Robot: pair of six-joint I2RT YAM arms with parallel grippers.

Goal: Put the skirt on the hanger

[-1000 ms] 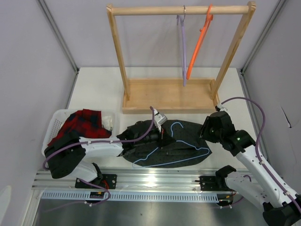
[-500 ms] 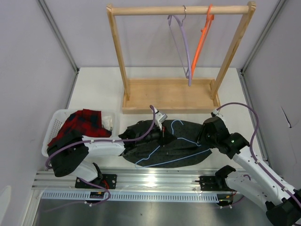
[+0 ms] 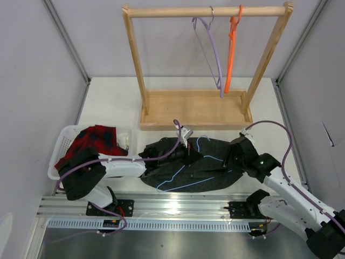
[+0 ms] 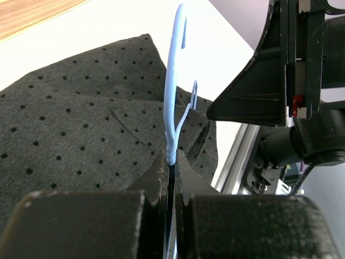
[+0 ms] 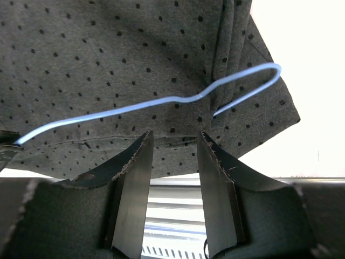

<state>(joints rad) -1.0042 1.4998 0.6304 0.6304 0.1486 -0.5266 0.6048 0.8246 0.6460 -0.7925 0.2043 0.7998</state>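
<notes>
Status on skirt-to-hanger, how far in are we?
Done: the skirt lies spread on the table with the hanger on top of it.
In hand: the left claw is shut on the hanger's wire below the hook. The right claw hangs open over the skirt's edge near the hanger's end, gripping nothing.
Left: getting the skirt onto the hanger, which is not done yet.

White-and-black arms (image 3: 121,167), purple cables (image 3: 269,122)

Setting: robotics lab test cell. Evidence: plain grey partition walls (image 3: 32,81); white table (image 3: 113,108); aluminium mounting rail (image 3: 178,205) carrying robot arms (image 3: 116,167); wooden garment rack (image 3: 161,12).
</notes>
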